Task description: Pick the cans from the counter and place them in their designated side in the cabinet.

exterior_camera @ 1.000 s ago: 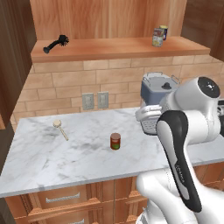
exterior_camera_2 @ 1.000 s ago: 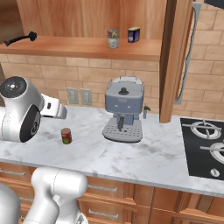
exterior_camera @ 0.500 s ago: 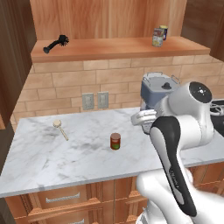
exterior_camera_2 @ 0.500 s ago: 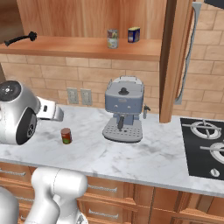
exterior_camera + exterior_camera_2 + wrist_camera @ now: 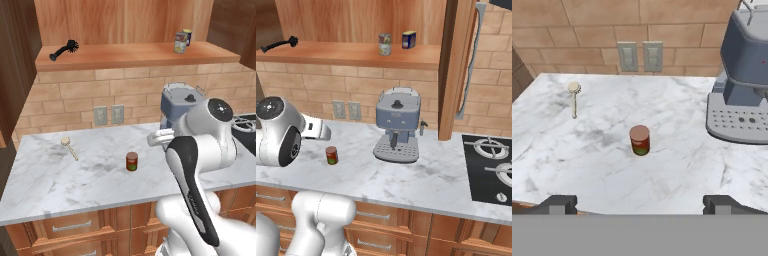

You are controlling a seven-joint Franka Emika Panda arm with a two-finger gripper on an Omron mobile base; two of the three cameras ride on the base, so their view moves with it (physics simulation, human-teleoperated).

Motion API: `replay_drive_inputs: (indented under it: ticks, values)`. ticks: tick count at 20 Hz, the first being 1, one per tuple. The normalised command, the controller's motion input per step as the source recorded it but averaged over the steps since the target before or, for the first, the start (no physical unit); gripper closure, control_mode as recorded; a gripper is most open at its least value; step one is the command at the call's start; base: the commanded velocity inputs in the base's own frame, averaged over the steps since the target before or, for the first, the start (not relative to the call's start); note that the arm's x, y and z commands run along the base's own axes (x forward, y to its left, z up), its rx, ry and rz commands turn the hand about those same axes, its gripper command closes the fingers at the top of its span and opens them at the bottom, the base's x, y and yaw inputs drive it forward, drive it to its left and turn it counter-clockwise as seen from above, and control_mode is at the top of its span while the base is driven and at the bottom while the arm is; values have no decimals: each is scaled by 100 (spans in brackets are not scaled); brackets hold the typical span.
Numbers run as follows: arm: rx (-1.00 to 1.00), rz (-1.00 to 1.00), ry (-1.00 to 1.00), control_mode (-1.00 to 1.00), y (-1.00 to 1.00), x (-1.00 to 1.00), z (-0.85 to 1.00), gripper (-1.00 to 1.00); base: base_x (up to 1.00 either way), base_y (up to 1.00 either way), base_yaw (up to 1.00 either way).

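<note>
On the far left of the cabinet shelf (image 5: 125, 55) lies a black brush (image 5: 64, 50), and below it, on the white marble worktop (image 5: 45, 185), a small wooden spoon (image 5: 69, 148) rests near the left end. Two wall outlets (image 5: 641, 56) sit on the brick wall behind. Further right, near the middle of the worktop, the dark red can (image 5: 131, 161) with its green band stands upright and alone, well apart from the spoon and from the blue-grey coffee machine (image 5: 397, 125) to its right. In the hand view the can (image 5: 640, 140) sits ahead of the two dark fingers (image 5: 559, 204), which stand spread wide with nothing between them and are not touching it. The white arm rises at the right of the left base view, its hand held above the worktop between can and coffee machine. Up on the shelf toward the right end, the silver can (image 5: 385, 44) with the yellow-and-red label stands upright, with a blue box (image 5: 408, 39) just beside it. At the far right, past a wooden upright, a black stove top (image 5: 491, 167) is set into the worktop.
</note>
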Motion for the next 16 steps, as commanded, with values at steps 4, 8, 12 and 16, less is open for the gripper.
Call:
replay_drive_inputs:
  ticks: [4, 8, 12, 16]
  values:
    - [0, 0, 0, -100, 7, 23, -12, -100, 0, 0, 0]
    - [0, 0, 1, -100, 10, 23, -17, -100, 0, 0, 0]
    - [-2, 0, 4, -100, 8, 17, -26, -100, 0, 0, 0]
    - [-1, 0, 3, -100, 3, 15, -27, -100, 0, 0, 0]
